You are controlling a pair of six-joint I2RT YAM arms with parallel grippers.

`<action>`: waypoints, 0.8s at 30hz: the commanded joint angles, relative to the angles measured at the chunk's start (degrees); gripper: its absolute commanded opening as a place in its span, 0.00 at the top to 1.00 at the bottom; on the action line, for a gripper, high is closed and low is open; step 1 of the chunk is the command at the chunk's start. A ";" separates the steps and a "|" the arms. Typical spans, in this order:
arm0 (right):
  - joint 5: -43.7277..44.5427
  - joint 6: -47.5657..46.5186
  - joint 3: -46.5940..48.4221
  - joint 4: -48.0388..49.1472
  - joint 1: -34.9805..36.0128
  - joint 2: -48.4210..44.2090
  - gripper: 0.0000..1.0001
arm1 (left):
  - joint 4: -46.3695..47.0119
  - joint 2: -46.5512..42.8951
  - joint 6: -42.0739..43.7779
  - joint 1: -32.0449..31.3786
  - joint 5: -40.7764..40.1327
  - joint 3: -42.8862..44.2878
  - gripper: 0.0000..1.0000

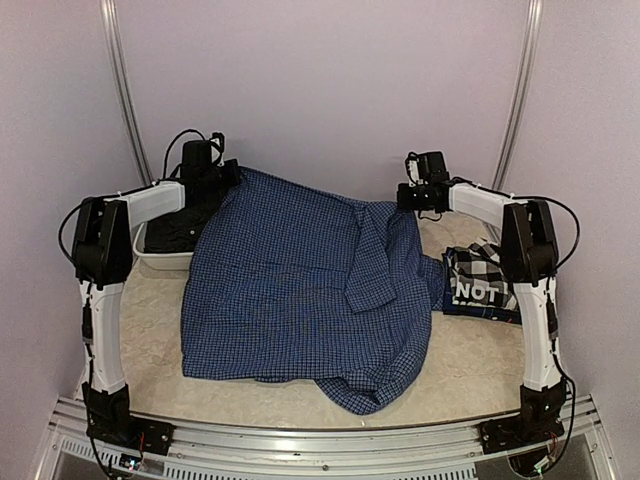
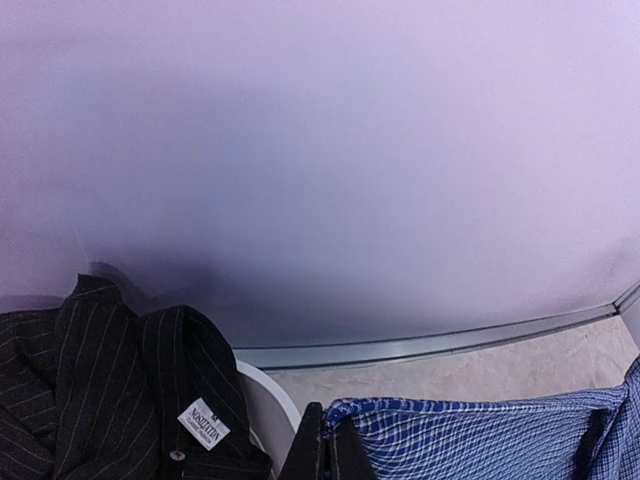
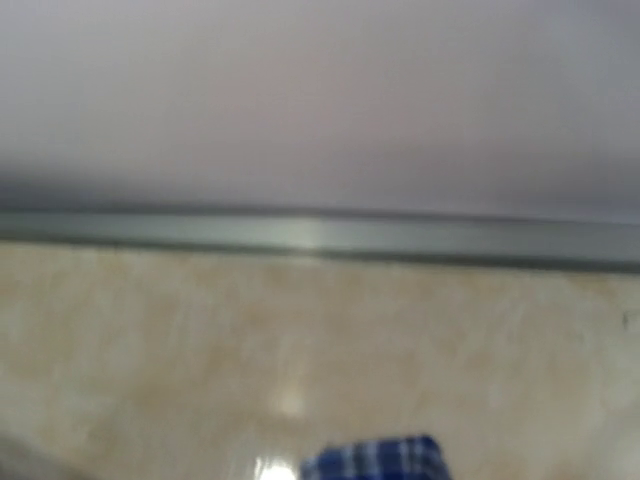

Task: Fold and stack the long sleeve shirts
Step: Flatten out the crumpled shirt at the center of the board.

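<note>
The blue check shirt [image 1: 290,290] lies spread over the table, with its far edge lifted at both corners. My left gripper [image 1: 232,172] is shut on the far left corner; in the left wrist view its dark fingertips [image 2: 312,450] pinch the blue cloth [image 2: 480,440]. My right gripper [image 1: 403,198] is at the far right corner, shut on the shirt. The blurred right wrist view shows only a scrap of blue cloth [image 3: 375,462], and its fingers are out of frame. The black shirt [image 1: 175,232] lies bunched in a bin. The black-and-white check shirt [image 1: 482,283] lies folded at the right.
A white bin [image 1: 165,260] stands at the back left and holds the black pinstriped shirt [image 2: 100,380]; its rim [image 2: 270,395] is just left of my left fingers. A metal rail [image 3: 300,235] runs along the table's far edge, under the wall.
</note>
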 commanded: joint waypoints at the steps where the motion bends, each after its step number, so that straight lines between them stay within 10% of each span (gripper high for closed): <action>1: -3.58 2.44 6.32 2.79 -2.76 5.92 0.85 | 0.91 4.13 0.17 1.42 -2.68 3.57 0.95; 8: -13.65 7.80 13.61 1.08 -6.74 10.28 0.38 | -0.50 7.29 -0.31 2.02 -3.53 5.63 0.59; 16: -18.10 4.37 -8.89 5.60 -5.82 -5.44 0.32 | -0.77 -1.63 -0.56 2.82 -5.46 -2.34 0.22; 24: -13.26 -4.94 -30.60 2.93 4.94 -20.43 0.29 | 7.85 -24.84 -6.84 2.25 0.49 -30.68 0.07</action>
